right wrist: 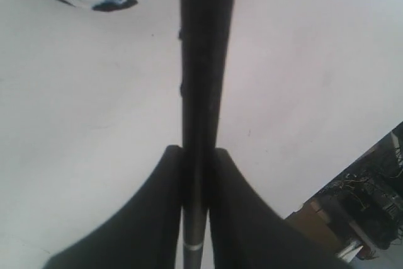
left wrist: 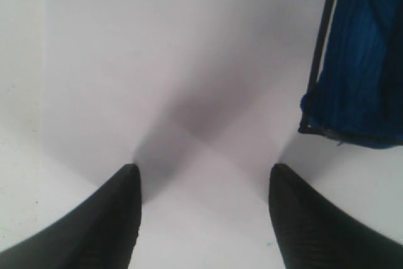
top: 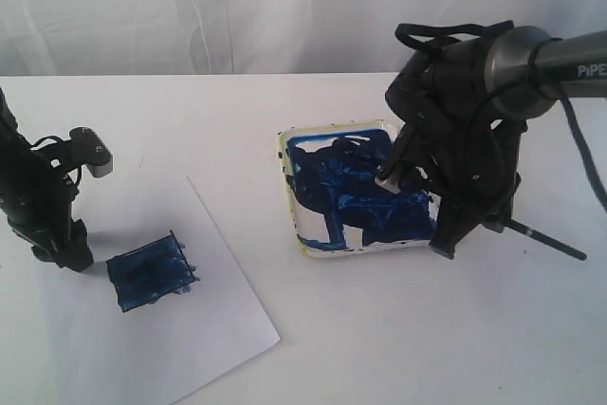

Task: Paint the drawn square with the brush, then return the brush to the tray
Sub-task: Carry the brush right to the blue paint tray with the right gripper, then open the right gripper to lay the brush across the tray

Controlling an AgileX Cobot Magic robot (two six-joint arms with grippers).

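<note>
Your right gripper point(right wrist: 198, 150) is clamped on the long thin black paintbrush point(right wrist: 204, 61), the blue-smeared white rectangular tray point(top: 287, 192) just beside it, while your left gripper point(left wrist: 201, 174) stands wide open beside the blue-filled drawn square point(left wrist: 365, 61).

Table point(top: 248, 130) lies open between paper point(top: 220, 329) and tray point(top: 287, 198).

We see a white tabletop point(top: 427, 348) carrying 1 white paper sheet point(top: 204, 343) toward its left side, and a pale curtain point(top: 237, 7) hanging behind its far edge.
</note>
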